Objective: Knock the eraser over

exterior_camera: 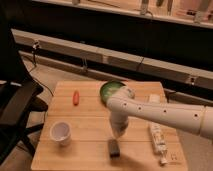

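The eraser (pixel 114 148) is a small dark block with a greyish face turned up. It lies low on the wooden table (pixel 85 117), near the front edge at the middle. My gripper (pixel 119 133) hangs at the end of the white arm (pixel 160 114) that reaches in from the right. It sits just behind and slightly right of the eraser, close above the table top.
A white cup (pixel 61 131) stands at the front left. A small orange-red carrot-like piece (pixel 76 97) lies at the back left. A green bowl (pixel 111 90) sits at the back, partly behind the arm. A white bottle (pixel 158 140) lies at the right. A black chair (pixel 15 107) stands left of the table.
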Motion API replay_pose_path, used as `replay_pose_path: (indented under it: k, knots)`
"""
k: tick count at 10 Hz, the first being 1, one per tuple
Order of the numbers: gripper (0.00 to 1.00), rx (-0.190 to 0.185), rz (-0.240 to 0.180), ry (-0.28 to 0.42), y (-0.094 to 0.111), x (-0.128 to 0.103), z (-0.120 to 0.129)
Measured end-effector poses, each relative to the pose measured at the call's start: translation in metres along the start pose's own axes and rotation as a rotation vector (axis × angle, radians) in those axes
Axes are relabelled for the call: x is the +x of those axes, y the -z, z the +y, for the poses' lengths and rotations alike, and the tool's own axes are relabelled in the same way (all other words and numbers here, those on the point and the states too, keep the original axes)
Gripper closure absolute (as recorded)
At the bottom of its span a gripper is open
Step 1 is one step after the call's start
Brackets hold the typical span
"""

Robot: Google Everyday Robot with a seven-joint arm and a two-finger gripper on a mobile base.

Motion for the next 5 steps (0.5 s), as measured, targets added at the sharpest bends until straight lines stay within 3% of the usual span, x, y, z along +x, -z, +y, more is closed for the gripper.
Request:
replay_pose_path:
  k: [5]
  knots:
    - [1.00, 0.020, -0.002, 0.003, 0.006, 0.005, -0.020]
